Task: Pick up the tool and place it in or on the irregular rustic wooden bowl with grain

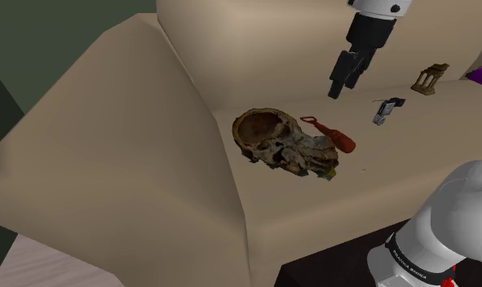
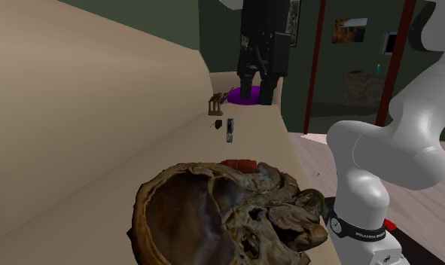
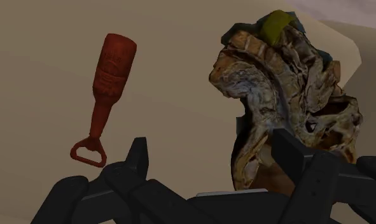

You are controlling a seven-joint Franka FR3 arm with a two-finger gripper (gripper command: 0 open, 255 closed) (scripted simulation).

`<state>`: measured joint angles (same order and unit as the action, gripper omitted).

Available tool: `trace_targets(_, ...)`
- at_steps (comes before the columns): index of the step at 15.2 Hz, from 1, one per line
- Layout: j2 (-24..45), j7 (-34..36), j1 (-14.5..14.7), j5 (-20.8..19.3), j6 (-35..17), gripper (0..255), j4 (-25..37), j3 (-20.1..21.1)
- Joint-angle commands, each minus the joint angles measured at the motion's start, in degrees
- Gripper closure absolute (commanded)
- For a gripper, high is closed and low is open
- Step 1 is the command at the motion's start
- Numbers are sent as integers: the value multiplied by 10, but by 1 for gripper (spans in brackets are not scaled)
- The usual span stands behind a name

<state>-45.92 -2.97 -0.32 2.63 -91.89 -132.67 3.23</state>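
White arm casing [image 1: 447, 216] fills the lower right of the shoulder view. Beyond it we see the beige sofa [image 1: 108, 163], whose seat carries everything. At centre lies the wooden bowl [image 1: 271, 134], knotty and uneven. The tool, a red bottle opener [image 1: 335, 137], lies just beside it on the right with its ring end toward the upper left. The hand [image 1: 342, 86] hangs at upper right, above the opener and well clear of the seat, fingers parted and holding nothing. A small dark gadget [image 1: 387, 110] and a brown ornament [image 1: 431, 79] lie further right.

Second exterior view: the bowl [image 2: 213, 214] takes the lower centre, and a sliver of the opener [image 2: 239, 164] shows just past its far rim. The hand [image 2: 258, 95] hangs at upper centre.

Wrist view: the hand [image 3: 212, 159] is wide open and empty. The opener [image 3: 107, 83] lies flat beyond one finger and the bowl [image 3: 288, 95] beyond the other.

We judge the step in hand to be the approach. We should shift sideways until the opener's thick handle sits between the fingers. Their closing line already runs roughly across the handle, so little wrist turn seems needed. Then we descend straight and grip the thick end, keeping off the bowl's ragged edge.
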Motion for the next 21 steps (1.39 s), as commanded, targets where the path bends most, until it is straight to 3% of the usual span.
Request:
trace_targets(1,0,0,0,0,0,0,0,0)
trace_targets(18,266,80,-107,-86,-144,0,-17,-42)
trace_targets(21,274,82,-109,-89,-163,0,-30,-44)
